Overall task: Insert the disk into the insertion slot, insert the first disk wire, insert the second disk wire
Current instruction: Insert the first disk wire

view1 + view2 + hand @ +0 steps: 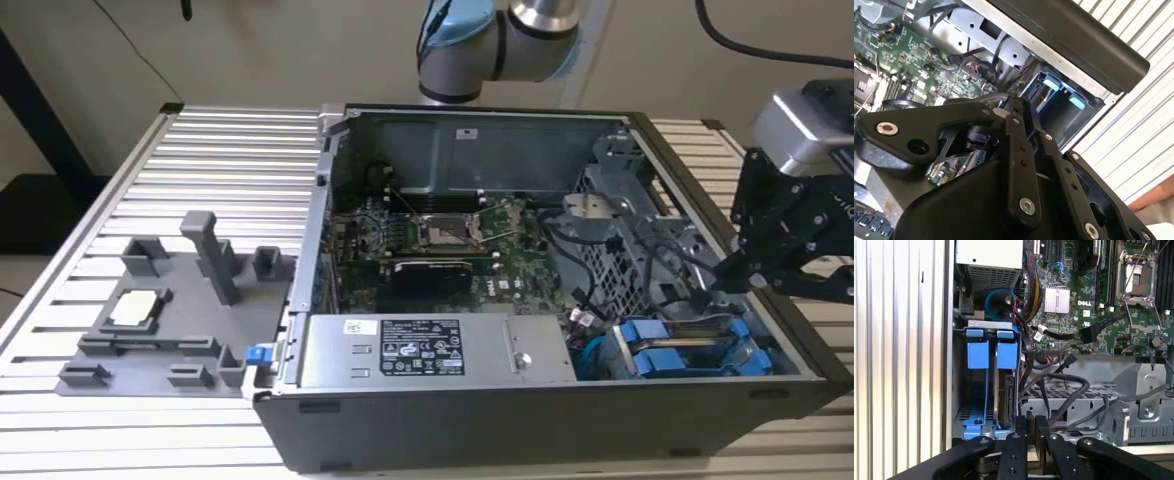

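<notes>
While the open computer case (561, 440) takes up most of the scene, the gripper (1030, 425) hangs over its drive corner. Its fingers (1018, 437) are drawn nearly together; I cannot tell whether they pinch anything. Well beyond the fingertips sits the power-supply box (414, 360). Directly ahead of them, the disk (1006, 355) is already seated in the insertion slot (1006, 325), with the second carrier (977, 355) just beside it. The work appears to be at the disk-insertion stage, which calls for a square approach to the disk's near end and straight seating. Loose black cables (1074, 385) crowd just beside the fingers and may snag.
</notes>
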`<action>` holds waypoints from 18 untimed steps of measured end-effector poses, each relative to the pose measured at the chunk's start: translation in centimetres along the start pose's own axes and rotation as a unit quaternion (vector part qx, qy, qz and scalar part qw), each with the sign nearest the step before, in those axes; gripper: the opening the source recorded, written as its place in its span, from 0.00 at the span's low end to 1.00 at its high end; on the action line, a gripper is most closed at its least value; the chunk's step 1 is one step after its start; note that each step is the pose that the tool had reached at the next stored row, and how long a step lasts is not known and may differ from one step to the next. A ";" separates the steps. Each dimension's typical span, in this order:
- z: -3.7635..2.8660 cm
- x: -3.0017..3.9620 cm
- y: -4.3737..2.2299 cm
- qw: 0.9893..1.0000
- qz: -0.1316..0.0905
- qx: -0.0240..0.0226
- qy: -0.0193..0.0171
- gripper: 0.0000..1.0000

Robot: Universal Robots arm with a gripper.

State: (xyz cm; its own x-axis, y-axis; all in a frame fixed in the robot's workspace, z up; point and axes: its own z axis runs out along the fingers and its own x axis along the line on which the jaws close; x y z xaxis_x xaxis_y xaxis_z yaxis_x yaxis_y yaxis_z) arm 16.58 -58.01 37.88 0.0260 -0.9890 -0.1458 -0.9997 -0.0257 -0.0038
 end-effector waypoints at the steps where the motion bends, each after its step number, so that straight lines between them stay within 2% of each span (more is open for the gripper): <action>1: 0.07 -0.03 0.19 1.000 0.000 0.001 0.002 0.19; 4: 0.37 -0.09 0.62 1.000 0.001 0.006 0.005 0.19; 12: 1.24 -0.13 0.80 1.000 0.001 0.021 0.005 0.19; 15: 1.52 -0.09 0.81 1.000 0.002 0.022 0.006 0.19; 18: 1.51 -0.08 0.81 1.000 0.002 0.022 0.006 0.19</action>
State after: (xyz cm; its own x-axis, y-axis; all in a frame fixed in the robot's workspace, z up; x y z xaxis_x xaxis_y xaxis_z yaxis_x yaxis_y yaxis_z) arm 15.77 -57.73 36.39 0.0226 -0.9907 -0.1339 -0.9987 -0.0163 -0.0478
